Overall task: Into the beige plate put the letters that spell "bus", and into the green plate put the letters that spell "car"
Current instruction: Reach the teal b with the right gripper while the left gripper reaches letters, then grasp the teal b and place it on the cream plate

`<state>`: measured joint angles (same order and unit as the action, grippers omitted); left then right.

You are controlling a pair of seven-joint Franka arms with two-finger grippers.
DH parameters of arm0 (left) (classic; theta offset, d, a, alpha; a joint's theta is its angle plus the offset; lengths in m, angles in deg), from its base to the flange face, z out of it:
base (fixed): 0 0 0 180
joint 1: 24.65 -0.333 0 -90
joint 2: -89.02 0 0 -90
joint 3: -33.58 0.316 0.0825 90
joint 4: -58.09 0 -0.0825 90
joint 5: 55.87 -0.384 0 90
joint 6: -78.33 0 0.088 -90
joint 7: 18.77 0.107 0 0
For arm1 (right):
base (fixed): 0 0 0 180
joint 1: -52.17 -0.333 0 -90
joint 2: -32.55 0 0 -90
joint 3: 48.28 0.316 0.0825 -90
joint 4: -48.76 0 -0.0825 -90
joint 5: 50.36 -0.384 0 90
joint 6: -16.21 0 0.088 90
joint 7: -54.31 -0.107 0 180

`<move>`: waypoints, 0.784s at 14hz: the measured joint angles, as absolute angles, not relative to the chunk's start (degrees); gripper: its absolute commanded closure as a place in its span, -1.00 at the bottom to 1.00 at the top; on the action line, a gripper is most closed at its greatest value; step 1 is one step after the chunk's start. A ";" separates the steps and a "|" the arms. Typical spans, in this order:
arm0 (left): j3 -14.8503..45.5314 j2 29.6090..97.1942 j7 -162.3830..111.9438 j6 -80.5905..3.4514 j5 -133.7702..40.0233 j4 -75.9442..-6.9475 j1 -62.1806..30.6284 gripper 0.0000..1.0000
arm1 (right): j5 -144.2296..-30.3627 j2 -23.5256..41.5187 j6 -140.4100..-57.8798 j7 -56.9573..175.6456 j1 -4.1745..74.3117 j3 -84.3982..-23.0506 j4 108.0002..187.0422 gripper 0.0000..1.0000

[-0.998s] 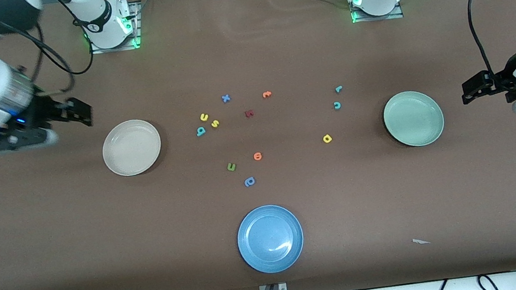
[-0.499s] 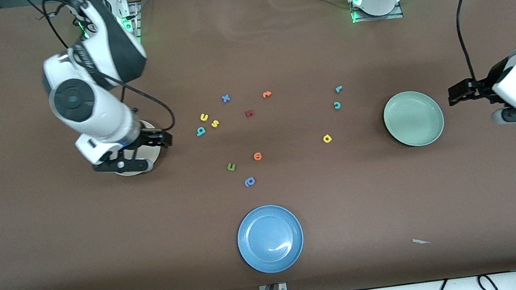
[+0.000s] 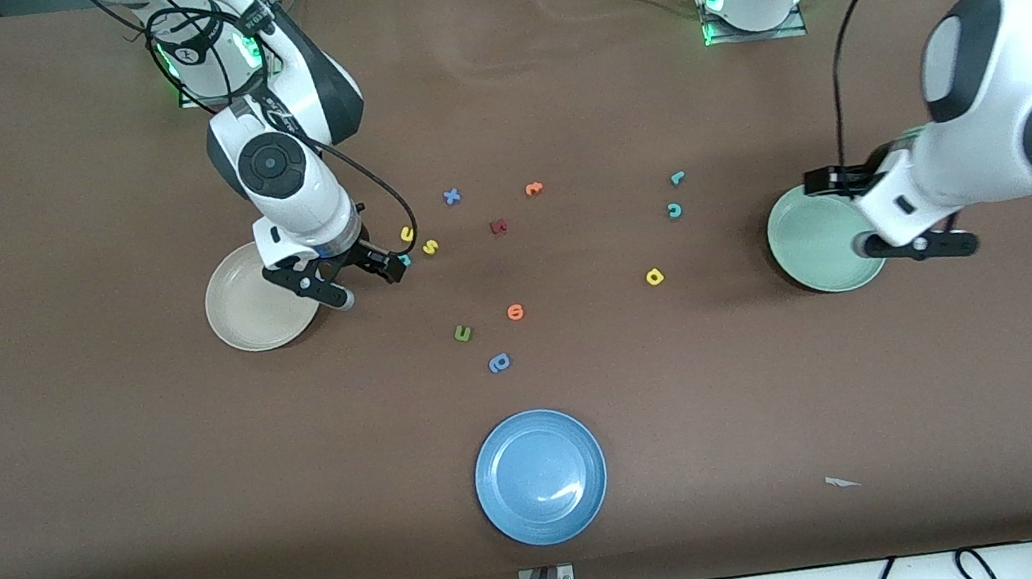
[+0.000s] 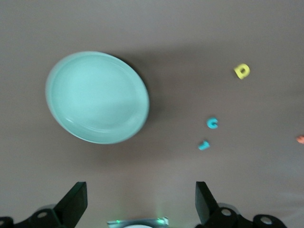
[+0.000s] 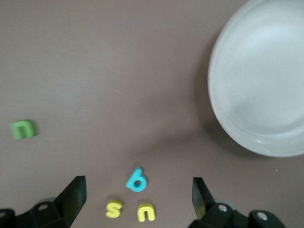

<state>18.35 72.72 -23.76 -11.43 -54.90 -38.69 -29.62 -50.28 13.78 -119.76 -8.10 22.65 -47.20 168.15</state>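
Already the right gripper [image 3: 360, 281] hangs with its jaws spread wide and empty, just beside the beige plate [image 3: 250, 319], on the side where the letters lie. That spot makes sense: in the right wrist view the teal "b" [image 5: 137, 180], the yellow "s" [image 5: 114, 208] and the yellow "u" [image 5: 146, 212] sit clustered between the two fingers, so the wide opening looks like preparation to come down on one of them, most likely the "b", which is nearest the beige plate. Neither plate holds a letter yet.

By comparison, the left gripper [image 3: 879, 213] hovers over the green plate [image 3: 815, 263], also open and holding nothing. Its wrist camera looks down on that plate and on the teal "c" [image 4: 212, 123], the teal "r" [image 4: 204, 145] and the yellow "a" [image 4: 242, 71], all lying well apart from the green plate, toward the beige plate. The arm seems positioned to reach them next.

A green u-like letter [image 5: 23, 128] lies farther from the beige plate than the "bus" cluster; it is a distractor and easy to confuse with the yellow "u".
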 measured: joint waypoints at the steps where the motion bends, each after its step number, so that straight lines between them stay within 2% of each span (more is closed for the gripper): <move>1: 17.96 72.72 -24.60 -11.70 -53.28 -40.02 -29.49 -1.00 | -50.28 13.33 -120.26 -10.05 22.52 -47.19 169.07 -0.37; 2: 17.69 72.73 -25.22 -12.29 -52.35 -41.26 -29.48 -1.00 | -50.28 12.62 -120.82 -11.96 22.13 -47.18 169.51 -0.30; 9: 11.64 73.02 -33.03 -25.93 -51.80 -53.94 -29.47 -1.00 | -50.28 6.55 -128.56 -20.27 18.20 -47.08 169.67 -0.29; 11: 10.64 73.71 -33.90 -31.78 -51.80 -59.19 -29.46 -1.00 | -50.28 5.27 -130.35 -21.74 17.22 -47.07 169.66 -0.17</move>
